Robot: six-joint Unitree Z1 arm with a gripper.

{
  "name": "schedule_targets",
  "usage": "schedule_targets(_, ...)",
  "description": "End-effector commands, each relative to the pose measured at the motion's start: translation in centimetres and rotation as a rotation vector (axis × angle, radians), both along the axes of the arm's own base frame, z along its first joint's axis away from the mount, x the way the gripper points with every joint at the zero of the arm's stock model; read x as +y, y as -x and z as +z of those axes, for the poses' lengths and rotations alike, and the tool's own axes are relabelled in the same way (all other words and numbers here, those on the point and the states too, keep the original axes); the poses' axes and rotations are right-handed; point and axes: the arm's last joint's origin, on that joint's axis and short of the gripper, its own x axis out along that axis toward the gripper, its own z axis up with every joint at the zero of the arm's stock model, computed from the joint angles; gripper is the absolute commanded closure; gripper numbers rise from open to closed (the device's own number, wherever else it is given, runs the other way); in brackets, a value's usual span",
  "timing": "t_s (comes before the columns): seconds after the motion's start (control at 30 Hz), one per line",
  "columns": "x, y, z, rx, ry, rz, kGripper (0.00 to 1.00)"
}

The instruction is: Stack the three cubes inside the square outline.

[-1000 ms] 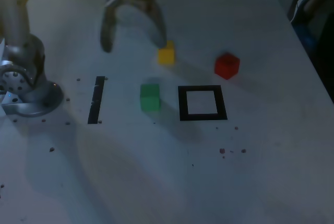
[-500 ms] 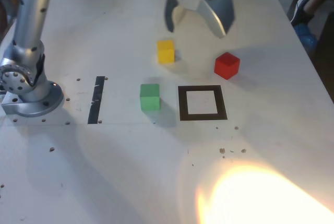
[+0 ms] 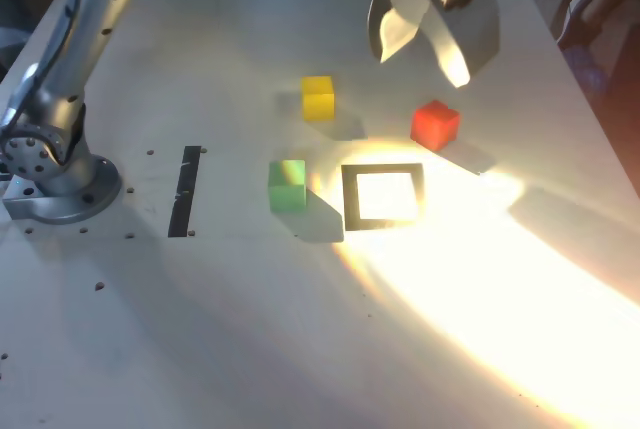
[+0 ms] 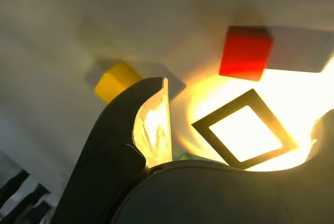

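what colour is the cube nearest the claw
Red; the small red cube shows best in the exterior view.

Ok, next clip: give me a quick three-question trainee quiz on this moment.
1. True or false: the square outline has a cube inside it.
2. Which cube lies nearest the gripper: A red cube, B yellow cube, C green cube?
3. Fill in: the gripper's fingers are ____ and hold nothing.

Key: 1 false; 2 A; 3 open.
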Motion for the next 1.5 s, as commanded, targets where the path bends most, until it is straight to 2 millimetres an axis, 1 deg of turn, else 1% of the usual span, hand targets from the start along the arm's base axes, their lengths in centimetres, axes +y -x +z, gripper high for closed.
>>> schedule_targets(0.0, 0.2, -0.2, -1.3, 0.026, -0.001, 0.001, 0.06)
schedule_targets(0.13, 0.3, -0.8, -3.3, 0.037, 0.0, 0.004, 0.06)
schedule_targets(0.27, 0.7, -0.9, -4.7, 0.037, 0.0, 0.012, 0.08)
schedule_targets(0.67, 0.7, -0.8, -7.0, 0.016, 0.024, 0.024, 0.21)
schedule_targets(1.13, 0.7, -1.6, -8.1, -0.02, 0.04, 0.028, 0.35)
schedule_targets(1.47, 0.7, -1.9, -8.2, -0.046, 0.037, 0.04, 0.6)
